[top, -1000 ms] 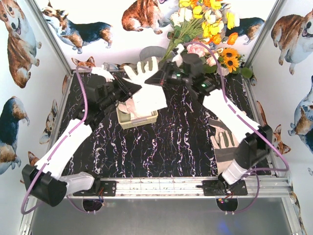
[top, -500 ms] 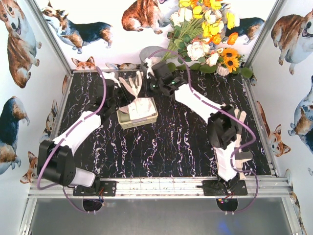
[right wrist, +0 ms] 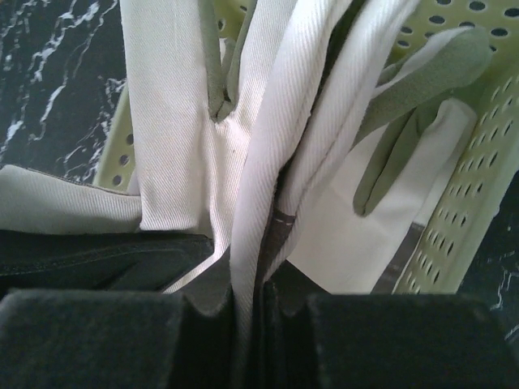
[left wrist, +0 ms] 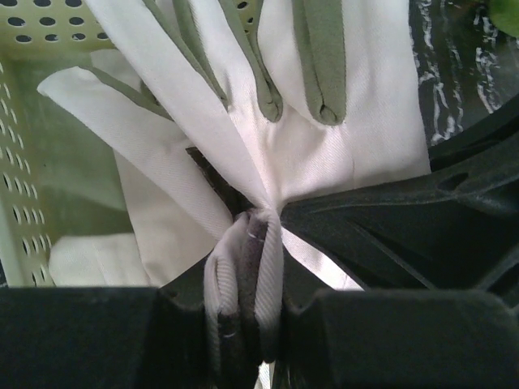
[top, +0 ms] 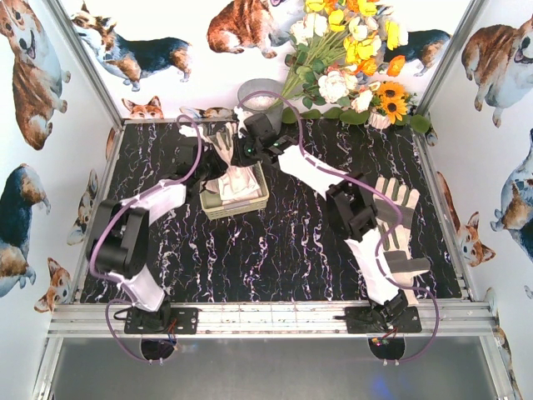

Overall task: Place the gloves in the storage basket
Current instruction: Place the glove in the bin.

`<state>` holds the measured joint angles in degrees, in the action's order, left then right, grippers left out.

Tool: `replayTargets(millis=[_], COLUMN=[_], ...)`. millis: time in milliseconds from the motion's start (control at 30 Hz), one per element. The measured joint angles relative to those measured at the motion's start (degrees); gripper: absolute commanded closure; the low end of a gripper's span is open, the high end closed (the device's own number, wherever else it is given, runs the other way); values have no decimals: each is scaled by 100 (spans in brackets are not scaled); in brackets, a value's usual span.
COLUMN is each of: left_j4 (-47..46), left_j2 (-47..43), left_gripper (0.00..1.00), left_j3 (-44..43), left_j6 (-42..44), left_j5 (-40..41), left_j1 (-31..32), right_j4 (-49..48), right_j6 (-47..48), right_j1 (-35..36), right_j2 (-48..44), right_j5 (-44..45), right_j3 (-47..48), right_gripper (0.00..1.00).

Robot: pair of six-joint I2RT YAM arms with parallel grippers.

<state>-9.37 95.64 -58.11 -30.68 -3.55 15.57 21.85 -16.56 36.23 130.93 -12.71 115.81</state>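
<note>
One glove [left wrist: 324, 138] is gripped by both pincers at once. The left pincer [left wrist: 251, 304] is seen clenched on a bunched fold of the white fabric. The right pincer [right wrist: 247, 300] is likewise clenched on a pinched ridge of the same glove. The glove's fingers, cream with grey-green strips, are fanned out away from the left wrist camera. In the top view the glove is held over the far end of the storage basket [top: 236, 210], with the two pincers brought close together there.

More white glove fabric [top: 239, 185] is seen lying inside the pale yellow-green basket. Whether the held glove touches it cannot be told. The basket is set on the black marbled counter [top: 291, 250], left of centre and toward the back.

Two more loose gloves are laid flat on the counter at the right. They are partly covered by the right arm and lie well apart from the basket. A grey metal bucket [top: 260, 90] and a bunch of flowers [top: 350, 42] are placed at the back edge.
</note>
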Motion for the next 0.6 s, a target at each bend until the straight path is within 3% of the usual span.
replayTargets(millis=[300,600], left_j4=[-90,-2], left_j2=[835,859], left_gripper=[100,100], left_j3=[-481,-522], left_j6=[2,-63], left_j5=[0,42], left_j1=[-140,-144], right_j4=[393,476], right_j6=[256,308], right_j1=[-35,-39], right_j2=[898,964], right_j5=[175,162], right_j3=[1080,1187], right_gripper=[100,100])
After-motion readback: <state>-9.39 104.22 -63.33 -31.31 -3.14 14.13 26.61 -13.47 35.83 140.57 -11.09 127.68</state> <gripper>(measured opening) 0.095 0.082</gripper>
